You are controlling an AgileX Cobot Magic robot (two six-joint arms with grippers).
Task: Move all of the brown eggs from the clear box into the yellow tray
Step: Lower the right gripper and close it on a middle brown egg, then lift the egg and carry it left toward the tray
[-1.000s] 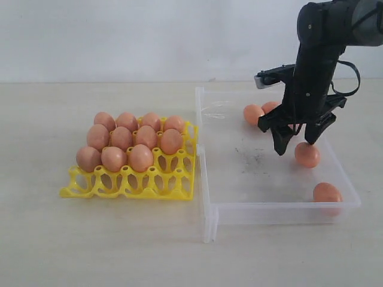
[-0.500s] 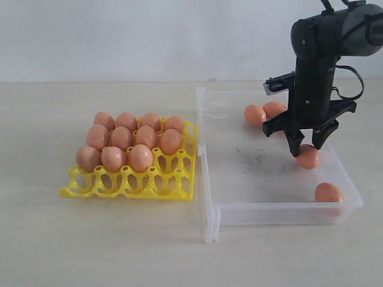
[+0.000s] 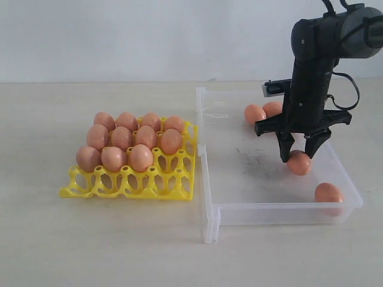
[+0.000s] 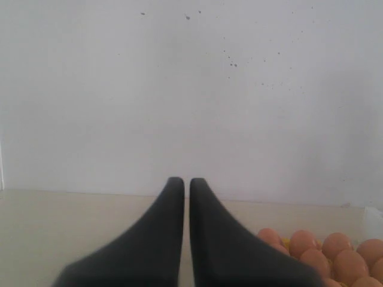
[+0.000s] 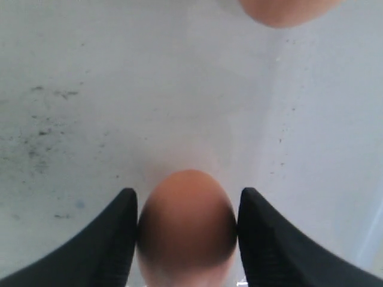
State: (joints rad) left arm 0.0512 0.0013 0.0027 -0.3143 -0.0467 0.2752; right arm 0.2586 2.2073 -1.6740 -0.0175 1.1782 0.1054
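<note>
Beige counter (image 3: pixel 119 239): carries all.
Clear rectangular plastic box (image 3: pixel 251 191), right: four brown eggs (image 3: pixel 254 113) remain inside.
Yellow plastic lattice tray (image 3: pixel 173 182), left: eleven seated, five cups vacant.
Right claw (image 3: pixel 298 156): lowered and narrowed within last second, now grasping one egg (image 3: pixel 298 164) mid-box; lift to tray judged next.
Left claw (image 4: pixel 187 191): clenched, empty.

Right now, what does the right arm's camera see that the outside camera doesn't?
Only the right wrist view: both black fingers pressed right against the sides of one brown egg. Only the exterior view: the yellow tray with its eggs and the whole arm. Both: that gripped egg and the clear box's scuffed bottom.
</note>
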